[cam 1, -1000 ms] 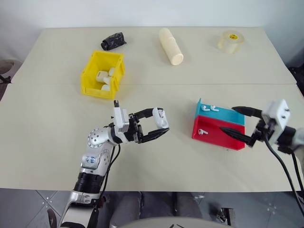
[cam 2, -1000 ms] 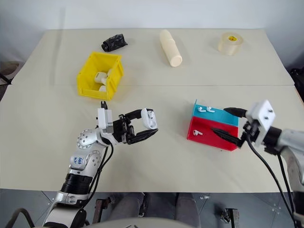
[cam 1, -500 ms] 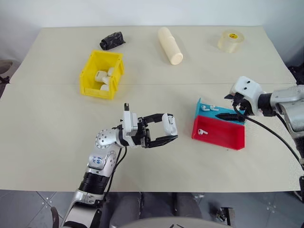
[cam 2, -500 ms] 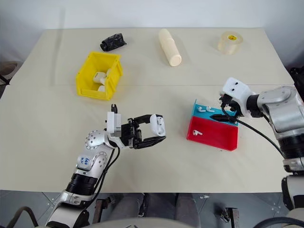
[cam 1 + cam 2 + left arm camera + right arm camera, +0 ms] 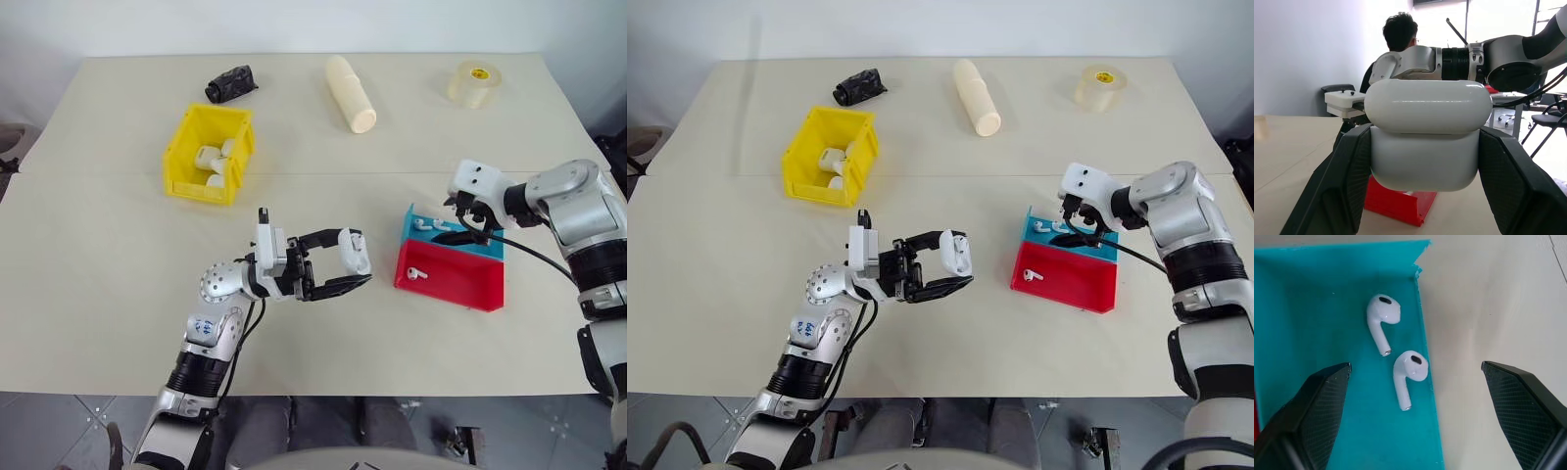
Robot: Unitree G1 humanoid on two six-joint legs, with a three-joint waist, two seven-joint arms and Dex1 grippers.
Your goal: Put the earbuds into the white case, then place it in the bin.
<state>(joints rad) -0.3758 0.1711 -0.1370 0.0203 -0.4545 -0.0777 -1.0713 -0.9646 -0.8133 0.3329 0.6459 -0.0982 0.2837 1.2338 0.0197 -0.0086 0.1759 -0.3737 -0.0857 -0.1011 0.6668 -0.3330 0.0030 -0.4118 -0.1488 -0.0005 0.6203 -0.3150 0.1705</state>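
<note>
Cream table (image 5: 118, 274) with yellow bin (image 5: 211, 154), trays (image 5: 451, 264), tape roll (image 5: 476, 84).

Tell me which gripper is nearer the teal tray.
Right. The right gripper hangs open directly over the teal tray, above its two earbuds. The left gripper is off to the tray's left, shut on the white case.

I am looking into a lab or office-style workroom: two plain cream tables (image 5: 118, 294) pushed together against a bare pale wall, over a grey tiled floor (image 5: 59, 431). My left wrist view looks across the room to a person (image 5: 1400, 34) seated with their back to me, black office chairs (image 5: 1552, 127) on castors, another desk behind, and tall bright windows (image 5: 1498, 19). A roll of clear tape (image 5: 477, 84) lies on the far table.
</note>
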